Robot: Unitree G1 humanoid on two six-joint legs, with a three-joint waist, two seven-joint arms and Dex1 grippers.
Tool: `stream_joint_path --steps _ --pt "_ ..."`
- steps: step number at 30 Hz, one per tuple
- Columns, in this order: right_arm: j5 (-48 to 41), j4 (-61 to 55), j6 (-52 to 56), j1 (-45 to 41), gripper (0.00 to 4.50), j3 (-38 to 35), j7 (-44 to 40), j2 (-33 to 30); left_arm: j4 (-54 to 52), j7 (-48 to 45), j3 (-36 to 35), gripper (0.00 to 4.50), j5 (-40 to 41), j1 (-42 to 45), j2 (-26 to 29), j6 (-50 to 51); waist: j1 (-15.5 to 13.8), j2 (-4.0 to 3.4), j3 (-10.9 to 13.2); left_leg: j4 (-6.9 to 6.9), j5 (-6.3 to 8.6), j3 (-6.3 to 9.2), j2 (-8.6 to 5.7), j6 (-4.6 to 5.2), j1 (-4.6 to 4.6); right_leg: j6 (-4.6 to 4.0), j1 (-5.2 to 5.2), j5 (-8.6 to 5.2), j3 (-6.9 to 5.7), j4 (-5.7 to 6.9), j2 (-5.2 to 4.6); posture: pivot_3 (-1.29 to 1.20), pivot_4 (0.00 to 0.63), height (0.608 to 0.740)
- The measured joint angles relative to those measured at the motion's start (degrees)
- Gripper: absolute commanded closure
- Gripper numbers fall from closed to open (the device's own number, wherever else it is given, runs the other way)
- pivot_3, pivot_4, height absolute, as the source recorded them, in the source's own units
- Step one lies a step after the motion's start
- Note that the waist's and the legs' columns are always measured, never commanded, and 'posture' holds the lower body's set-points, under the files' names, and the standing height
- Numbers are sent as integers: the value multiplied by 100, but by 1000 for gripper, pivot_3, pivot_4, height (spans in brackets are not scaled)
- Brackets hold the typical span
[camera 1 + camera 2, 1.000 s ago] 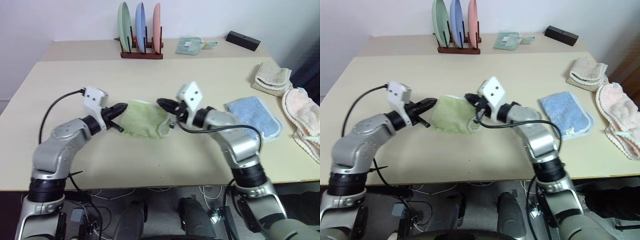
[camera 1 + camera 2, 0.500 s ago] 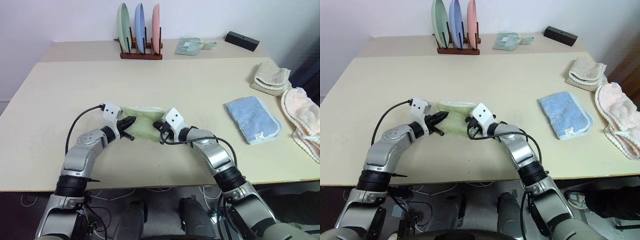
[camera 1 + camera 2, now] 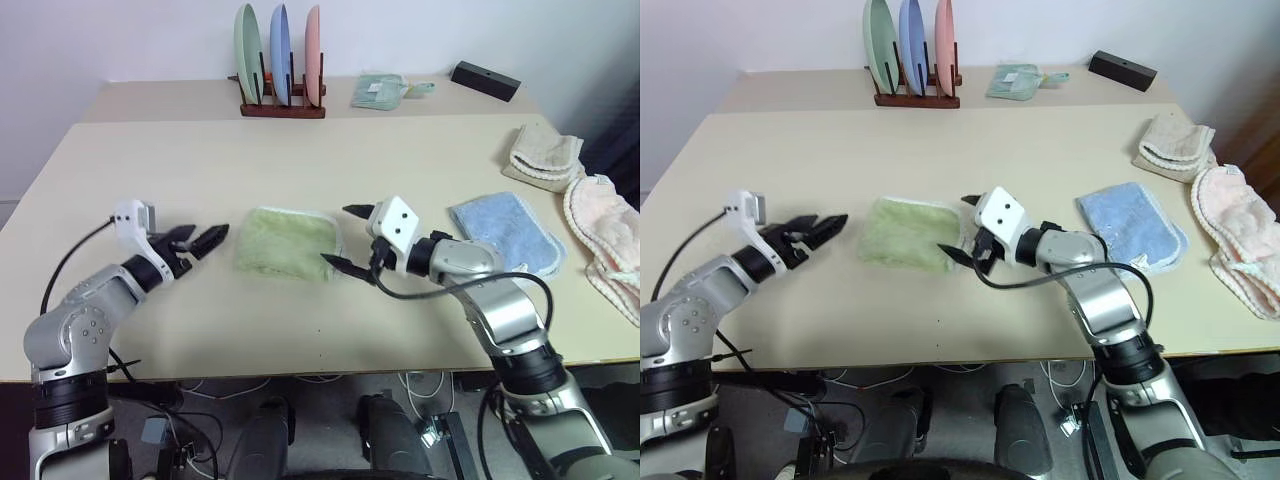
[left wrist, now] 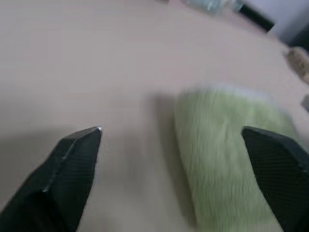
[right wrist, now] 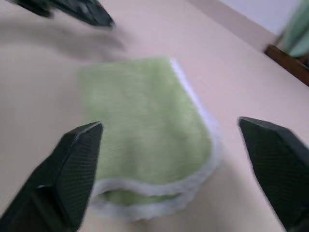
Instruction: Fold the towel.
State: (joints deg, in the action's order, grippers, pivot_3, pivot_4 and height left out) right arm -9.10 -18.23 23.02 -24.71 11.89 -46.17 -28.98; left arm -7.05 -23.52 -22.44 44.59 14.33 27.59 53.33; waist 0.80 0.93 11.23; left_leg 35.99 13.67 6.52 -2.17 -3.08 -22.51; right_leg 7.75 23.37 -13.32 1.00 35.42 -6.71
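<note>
The light green towel [image 3: 287,242] lies folded on the beige tabletop [image 3: 300,160], near its front middle, between the two grippers and touched by neither. Its white stitched edging runs along the far edge and down the right side, where two layers of trim lie stacked one on the other. The left gripper [image 3: 197,240] hovers just off the towel's left edge with its black fingers [image 4: 72,159] spread wide and nothing between them; a bare strip of tabletop separates the fingertips from the cloth. The right gripper [image 3: 348,238] hangs at the towel's right edge, its fingers [image 5: 77,159] also spread wide and empty, one tip pointing over the far right corner and the other near the front right corner. To the right of that arm lies a small light blue towel [image 3: 510,233] with white trim. Farther right, near the tabletop's edge, sit a folded beige towel [image 3: 543,152] and a pink towel [image 3: 603,232]. At the back stands a dark wooden rack [image 3: 283,105] holding three upright plates, green, blue and pink, with a pale green dustpan [image 3: 382,90] beside it and a black box [image 3: 486,80] farther right.
</note>
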Motion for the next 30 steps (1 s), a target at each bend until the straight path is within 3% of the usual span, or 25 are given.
stream_joint_path --steps 9,12,14,19,25,30 --pt "109 -191 -218 240 0 156 -149 -167 -37 929 -90 22 770 292 -1076 829 -5 4 0 2 0 1 0 -1 1 0 -3 0 -1 0 -1 0 150 740" --pt "170 -194 -249 254 0 210 -122 -165 -46 1223 -79 855 823 370 -1457 871 -23 5 -1 4 0 1 -1 -1 1 -1 -7 0 -1 -5 -1 0 150 740" --pt "218 -199 -268 312 0 260 -94 -155 17 1458 -110 1867 896 396 -1806 871 -31 6 -1 4 0 1 -3 -1 0 -1 -10 0 -1 -10 -2 0 150 740" --pt "323 -201 -269 382 0 318 -36 -157 25 1690 -79 4448 1091 395 -2050 904 -11 7 -1 3 0 1 -2 -1 0 -1 -8 1 -1 -9 -2 0 150 740" --pt "359 -201 -270 382 0 334 -11 -152 -25 1795 -116 4448 1242 413 -2110 778 -14 7 -1 3 0 1 -2 -1 0 -2 -8 0 -1 -10 -2 0 150 740" --pt "401 -201 -308 379 0 335 25 -150 158 2058 -728 4448 1047 1056 -1804 -492 -4 9 1 2 -1 1 -1 -2 0 -2 -5 1 -1 -10 -1 0 150 740"
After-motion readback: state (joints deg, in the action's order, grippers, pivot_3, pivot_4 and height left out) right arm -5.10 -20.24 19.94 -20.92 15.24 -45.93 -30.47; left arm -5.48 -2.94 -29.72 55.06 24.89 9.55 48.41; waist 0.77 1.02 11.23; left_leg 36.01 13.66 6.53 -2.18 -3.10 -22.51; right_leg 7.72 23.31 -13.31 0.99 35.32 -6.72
